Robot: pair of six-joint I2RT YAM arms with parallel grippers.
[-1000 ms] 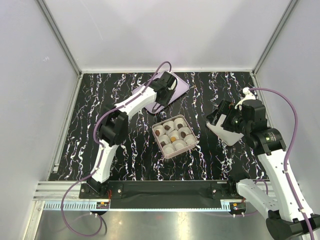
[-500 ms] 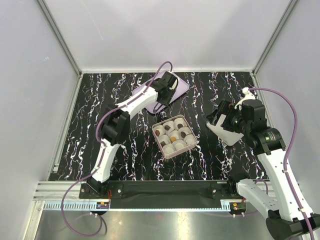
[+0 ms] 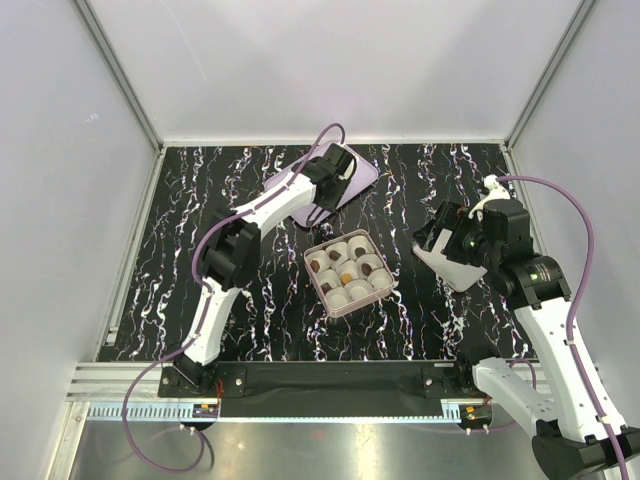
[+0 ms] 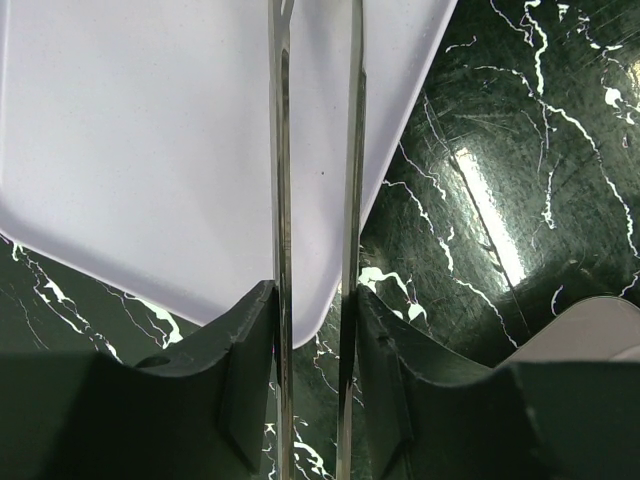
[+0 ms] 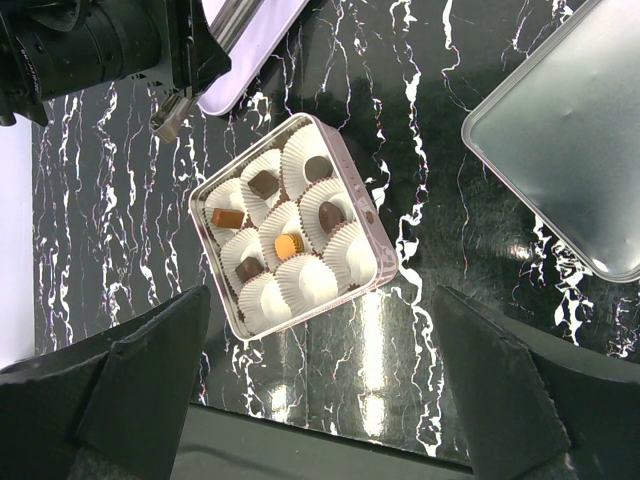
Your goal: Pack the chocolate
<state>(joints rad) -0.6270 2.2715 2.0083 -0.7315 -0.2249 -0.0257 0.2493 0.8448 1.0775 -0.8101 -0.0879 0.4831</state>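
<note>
The chocolate (image 3: 347,268) lies in white paper cups inside a pink square box (image 3: 330,301) at mid-table. In the right wrist view several pieces show, mostly dark brown (image 5: 264,184), one lighter brown (image 5: 228,218) and one orange (image 5: 288,245); three cups are empty. My left gripper (image 3: 336,178) hangs over the pink lid (image 3: 362,172) at the back. Its thin metal fingers (image 4: 281,200) stand a narrow gap apart over the lid's corner (image 4: 150,150), their tips out of view. My right gripper (image 3: 440,233) is wide open and empty, right of the box (image 5: 385,270).
A grey metal tray (image 3: 457,270) lies under my right arm, right of the box; it also shows in the right wrist view (image 5: 570,150). White walls close in the black marbled table on three sides. The left arm reaches over the table's back middle.
</note>
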